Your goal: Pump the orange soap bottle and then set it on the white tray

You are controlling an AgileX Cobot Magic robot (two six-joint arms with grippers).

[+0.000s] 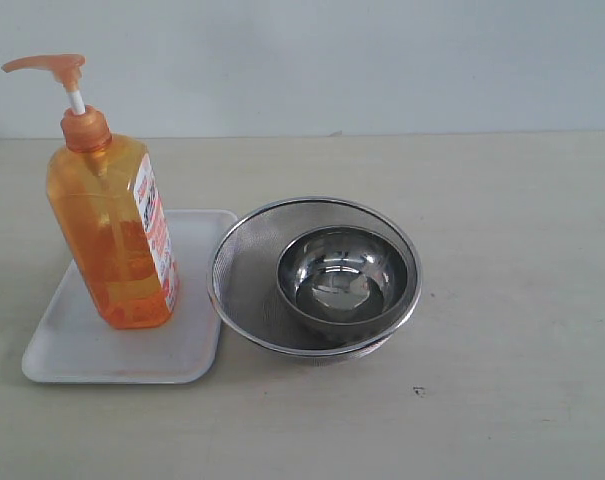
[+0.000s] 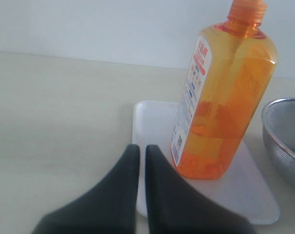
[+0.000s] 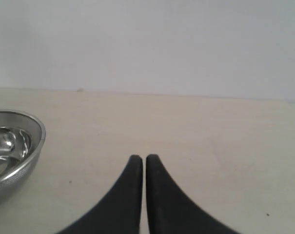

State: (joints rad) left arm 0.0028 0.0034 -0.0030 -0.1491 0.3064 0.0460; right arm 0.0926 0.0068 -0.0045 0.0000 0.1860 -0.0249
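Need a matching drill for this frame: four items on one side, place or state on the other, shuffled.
Items
1. orange soap bottle
2. steel bowl
3. mesh strainer
4. left gripper

Place or state
A. inside the mesh strainer
B. upright on the white tray
C. on the table, beside the white tray
D. shut, holding nothing

Pairs: 1-B, 2-A, 3-C, 4-D

Exterior: raised, looking down; wrist views: low, level, close; strainer point(image 1: 244, 270) shared.
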